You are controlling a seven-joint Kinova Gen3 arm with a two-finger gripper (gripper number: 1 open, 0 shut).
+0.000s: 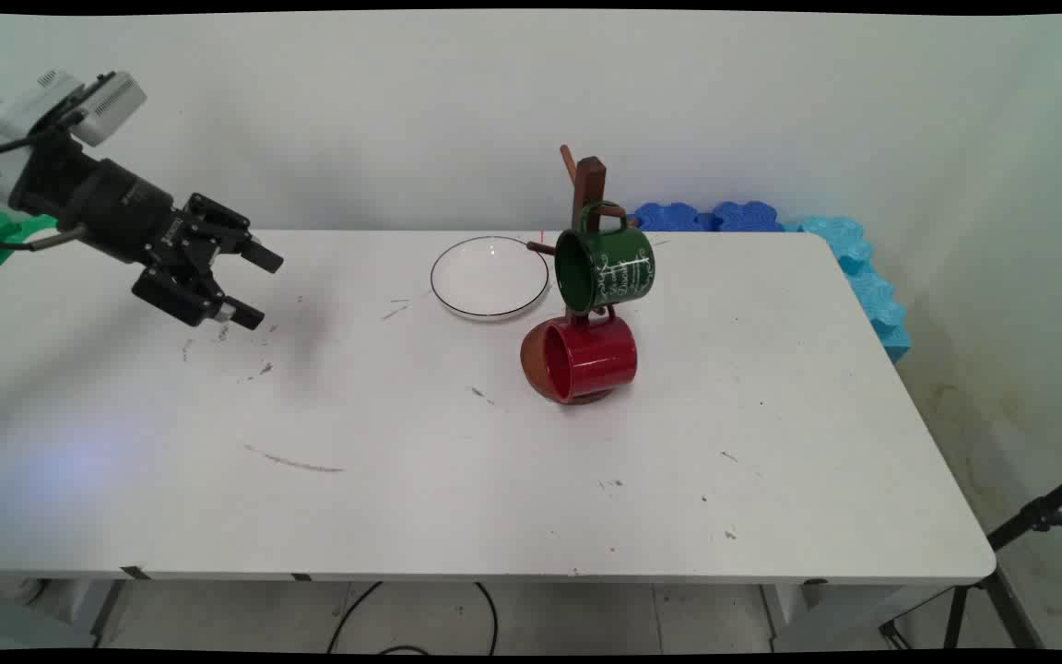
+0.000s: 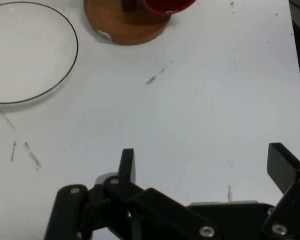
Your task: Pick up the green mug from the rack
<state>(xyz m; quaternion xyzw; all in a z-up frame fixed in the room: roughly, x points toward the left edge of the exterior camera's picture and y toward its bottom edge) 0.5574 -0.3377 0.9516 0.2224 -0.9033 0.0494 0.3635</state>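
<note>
We see the gripper (image 1: 254, 288) spread wide (holding nothing), well left of the round, black-rimmed white plate (image 1: 489, 277).

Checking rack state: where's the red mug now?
Main view, centre: the red mug hangs low on the wooden mug rack, under the green mug, right of the plate.

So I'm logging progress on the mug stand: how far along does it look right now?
Done, by the look of it: the green mug hangs on the wooden stand, with the red mug hung below it. In hand: nothing; the gripper is open and empty, off above the table's left part. Left untouched: the plate lies empty beside the stand.
</note>
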